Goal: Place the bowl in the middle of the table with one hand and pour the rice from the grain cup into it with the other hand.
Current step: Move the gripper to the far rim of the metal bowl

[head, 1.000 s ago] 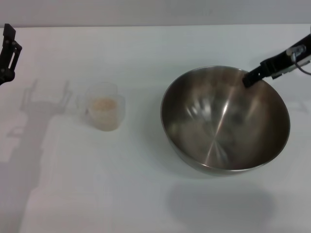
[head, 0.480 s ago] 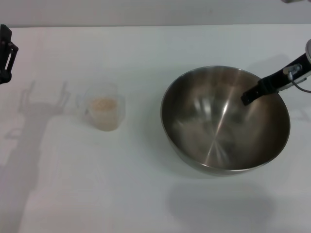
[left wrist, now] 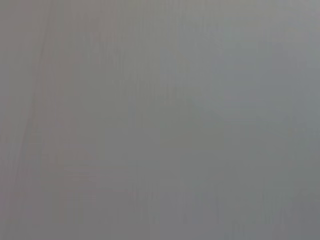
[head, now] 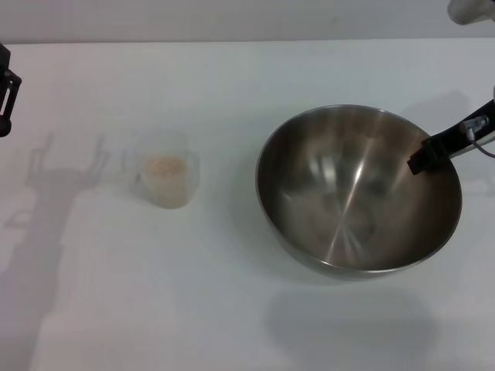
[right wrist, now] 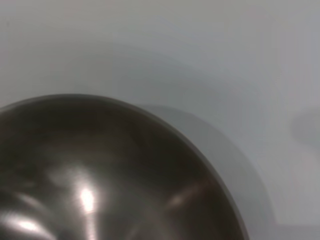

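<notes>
Bowl [head: 358, 189] right of centre on table [head: 247, 309], cup [head: 165, 179] of rice [head: 165, 165] well apart to its left, right gripper [head: 421, 161] above far rim, jaw state impossible to tell: best gripped by rim, slid level toward centre; left gripper [head: 5, 89] parked at edge.

We see the bowl [head: 340, 209] as shiny brushed metal, glinting inside. The grain cup [head: 165, 171] looks frosted clear plastic; its rice [head: 163, 165] grainy, matt. The desk [head: 232, 77] appears smooth, matt white.
</notes>
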Controlling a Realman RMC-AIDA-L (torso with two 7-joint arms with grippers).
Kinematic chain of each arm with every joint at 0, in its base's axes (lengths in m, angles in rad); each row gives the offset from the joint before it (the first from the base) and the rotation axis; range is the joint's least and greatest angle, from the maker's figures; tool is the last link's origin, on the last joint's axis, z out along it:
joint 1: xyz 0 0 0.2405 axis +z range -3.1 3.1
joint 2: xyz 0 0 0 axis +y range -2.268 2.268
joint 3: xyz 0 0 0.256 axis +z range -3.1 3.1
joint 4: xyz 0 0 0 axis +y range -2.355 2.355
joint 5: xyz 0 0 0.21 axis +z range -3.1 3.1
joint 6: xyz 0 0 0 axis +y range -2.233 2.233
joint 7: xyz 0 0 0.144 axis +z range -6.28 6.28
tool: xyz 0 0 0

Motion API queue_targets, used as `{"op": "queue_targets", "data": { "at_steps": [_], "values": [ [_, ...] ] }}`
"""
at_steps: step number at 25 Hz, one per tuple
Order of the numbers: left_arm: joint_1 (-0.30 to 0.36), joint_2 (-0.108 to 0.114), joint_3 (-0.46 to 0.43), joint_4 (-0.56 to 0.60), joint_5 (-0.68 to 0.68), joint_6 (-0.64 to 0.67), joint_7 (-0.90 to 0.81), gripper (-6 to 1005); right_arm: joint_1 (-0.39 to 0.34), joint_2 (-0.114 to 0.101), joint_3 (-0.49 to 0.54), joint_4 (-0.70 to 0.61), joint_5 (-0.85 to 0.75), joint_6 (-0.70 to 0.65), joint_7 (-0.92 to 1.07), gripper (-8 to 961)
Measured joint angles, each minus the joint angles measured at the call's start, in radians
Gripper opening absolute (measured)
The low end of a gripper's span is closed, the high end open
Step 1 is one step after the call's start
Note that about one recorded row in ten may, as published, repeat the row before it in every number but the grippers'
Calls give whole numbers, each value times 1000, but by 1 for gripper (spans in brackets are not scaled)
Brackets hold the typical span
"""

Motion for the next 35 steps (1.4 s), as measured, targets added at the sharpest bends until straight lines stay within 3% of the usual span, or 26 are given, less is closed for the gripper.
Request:
{"op": "queue_targets", "data": {
  "at_steps": [8, 13, 21, 26, 35],
  "values": [
    [8, 0, 1, -2, 3, 17, 0, 820, -9, 8, 0, 6, -1, -25, -24, 255],
    [13, 0, 2, -1, 3, 28, 0, 820, -12, 8, 0, 4, -1, -35, -25, 54],
    [15, 0, 13, -5, 3, 34, 0, 820, -25, 11, 12, -16, 5, -58, -33, 17],
    [15, 0, 14, -5, 3, 38, 0, 820, -30, 26, 72, -62, 15, -60, -63, 10],
    [15, 0, 14, -5, 3, 50, 0, 820, -29, 30, 92, -101, 115, -63, -90, 2]
  ]
}}
